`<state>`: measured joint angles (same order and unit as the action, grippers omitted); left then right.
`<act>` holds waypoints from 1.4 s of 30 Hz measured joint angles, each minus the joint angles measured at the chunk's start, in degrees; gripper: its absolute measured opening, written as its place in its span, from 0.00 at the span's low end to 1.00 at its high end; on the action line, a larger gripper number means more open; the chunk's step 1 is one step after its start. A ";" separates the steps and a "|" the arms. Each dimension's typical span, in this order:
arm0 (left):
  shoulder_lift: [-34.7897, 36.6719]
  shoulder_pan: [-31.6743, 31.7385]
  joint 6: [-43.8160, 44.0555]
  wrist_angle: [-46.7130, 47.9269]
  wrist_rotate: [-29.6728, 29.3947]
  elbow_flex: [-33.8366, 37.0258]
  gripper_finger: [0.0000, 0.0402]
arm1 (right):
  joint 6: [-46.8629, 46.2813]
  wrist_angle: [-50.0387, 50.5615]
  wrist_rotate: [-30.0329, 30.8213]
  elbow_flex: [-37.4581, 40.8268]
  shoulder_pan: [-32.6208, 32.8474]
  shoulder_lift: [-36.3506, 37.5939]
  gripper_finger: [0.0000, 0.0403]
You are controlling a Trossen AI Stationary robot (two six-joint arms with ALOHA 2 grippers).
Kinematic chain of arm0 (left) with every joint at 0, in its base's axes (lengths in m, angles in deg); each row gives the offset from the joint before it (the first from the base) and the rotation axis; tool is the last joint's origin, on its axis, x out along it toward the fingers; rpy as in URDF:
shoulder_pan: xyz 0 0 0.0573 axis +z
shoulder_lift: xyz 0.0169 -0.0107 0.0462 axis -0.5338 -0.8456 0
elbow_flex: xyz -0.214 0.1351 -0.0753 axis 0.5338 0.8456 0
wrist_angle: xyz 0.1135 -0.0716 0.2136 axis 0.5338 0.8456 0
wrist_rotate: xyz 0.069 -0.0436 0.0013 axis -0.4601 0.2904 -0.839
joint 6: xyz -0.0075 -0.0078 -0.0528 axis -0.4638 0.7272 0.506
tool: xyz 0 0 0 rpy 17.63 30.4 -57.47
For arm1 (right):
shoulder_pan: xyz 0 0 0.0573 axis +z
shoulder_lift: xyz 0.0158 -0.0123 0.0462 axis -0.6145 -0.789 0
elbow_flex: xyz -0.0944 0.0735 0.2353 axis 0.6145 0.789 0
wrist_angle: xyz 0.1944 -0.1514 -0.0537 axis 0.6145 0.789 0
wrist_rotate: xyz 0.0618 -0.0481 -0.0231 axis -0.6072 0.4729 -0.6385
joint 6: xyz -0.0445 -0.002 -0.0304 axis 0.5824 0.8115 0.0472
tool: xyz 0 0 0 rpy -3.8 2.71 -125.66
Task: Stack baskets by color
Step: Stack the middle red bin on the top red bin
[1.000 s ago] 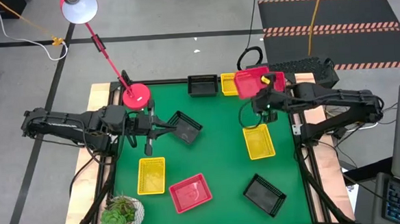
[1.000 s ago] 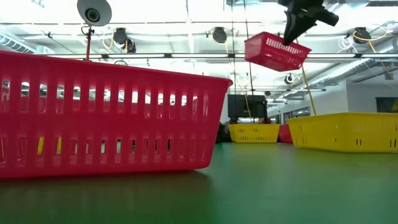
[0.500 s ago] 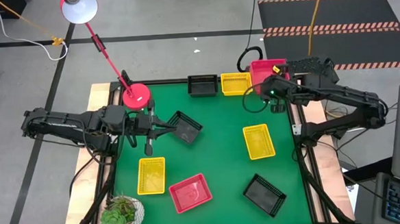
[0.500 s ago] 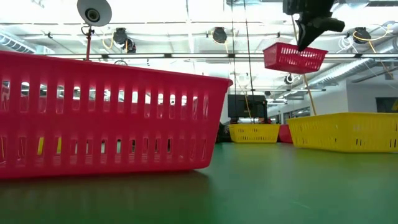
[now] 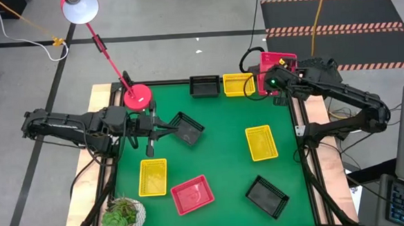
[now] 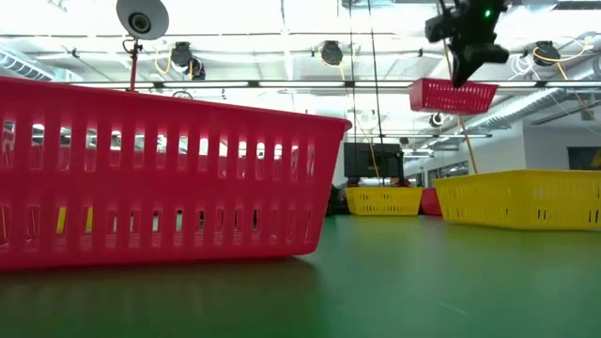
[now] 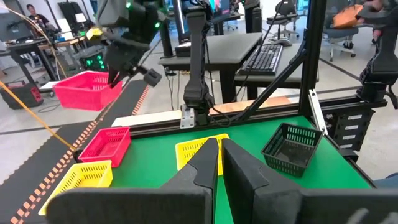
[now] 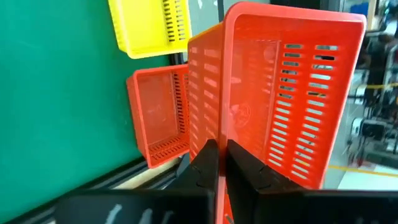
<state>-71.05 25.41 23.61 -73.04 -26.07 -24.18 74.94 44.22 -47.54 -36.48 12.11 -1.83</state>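
— Hoisting a red-pink slotted plastic basket [image 5: 277, 62] above the far right corner of the green desk [image 5: 218, 160], the right claw [image 5: 273, 81] is pinched shut on the basket's rim; the low view shows the basket [image 6: 452, 96] hanging high in the air, clear of the surface.

— What sits under it?

— A second red-pink basket [image 8: 158, 115] rests on the desk at that far right corner, beside a yellow slotted basket [image 5: 237, 84] and, next along the far edge, a black slotted basket [image 5: 204, 86]. The right wrist view shows the lifted basket [image 8: 273, 93] tilted, near the resting one but apart from it.

— And the left arm?

— The left claw [image 5: 163, 131] hovers over the desk's left side, its fingers [image 7: 208, 165] pressed together on nothing. A tilted black basket [image 5: 187, 127] lies just beyond its tip; whether they touch cannot be told.

— The remaining baskets?

— Scattered singly. A yellow basket [image 5: 153, 177] lies near the left front, a third red-pink basket [image 5: 192, 194] just to its right, a black basket [image 5: 267, 196] at the right front, and another yellow basket [image 5: 261, 142] mid-right. A round pink lamp base [image 5: 137, 97] stands at the far left corner, a green potted plant [image 5: 122, 215] at the near left corner.
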 joint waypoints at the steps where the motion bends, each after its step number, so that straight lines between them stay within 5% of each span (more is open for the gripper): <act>1: 0.00 0.00 0.00 0.02 0.00 0.00 0.06 | 1.01 -1.36 0.00 1.31 -0.58 0.00 0.02; 10: 0.00 0.00 0.00 0.35 -0.01 0.00 0.06 | 17.15 -20.20 -0.15 15.76 -7.11 -0.02 0.02; 20: 0.00 0.00 -0.08 0.44 0.00 0.00 0.06 | 21.76 -35.91 -0.22 28.09 -13.38 -0.02 0.03; 42: 0.00 0.00 0.11 0.47 -0.01 0.00 0.06 | 21.75 -39.74 -7.04 31.63 -16.75 -0.02 0.03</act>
<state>-71.05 25.41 23.73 -72.57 -26.08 -24.18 96.69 4.48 -54.59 -4.85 -4.64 -1.85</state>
